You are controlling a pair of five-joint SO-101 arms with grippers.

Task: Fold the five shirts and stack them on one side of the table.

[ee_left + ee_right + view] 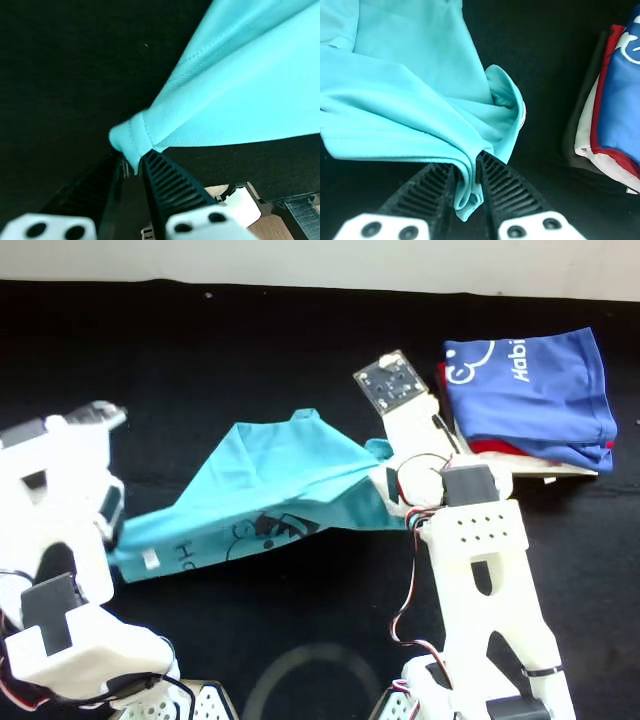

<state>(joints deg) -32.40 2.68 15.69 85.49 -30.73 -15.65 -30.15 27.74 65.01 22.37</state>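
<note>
**Over a black table [200, 340], two arms pinch one turquoise shirt [280, 490]**

At the near left of the table, the left gripper [135, 162] has its ribbed fingers pressed together on a bunched, hemmed corner of the turquoise shirt. The right gripper [467, 172], near the table's middle, likewise pinches a gathered fold at the shirt's opposite end. The fabric spans between the two and widens into a loose peak toward the far side, with dark print showing along its near edge. It appears to rest partly on the table, though the high view does not settle this. Just beyond the right gripper, on the right side of the table, sits a stack of folded shirts [530, 390]. A blue one lies on top, with red and white edges showing beneath it.
</note>
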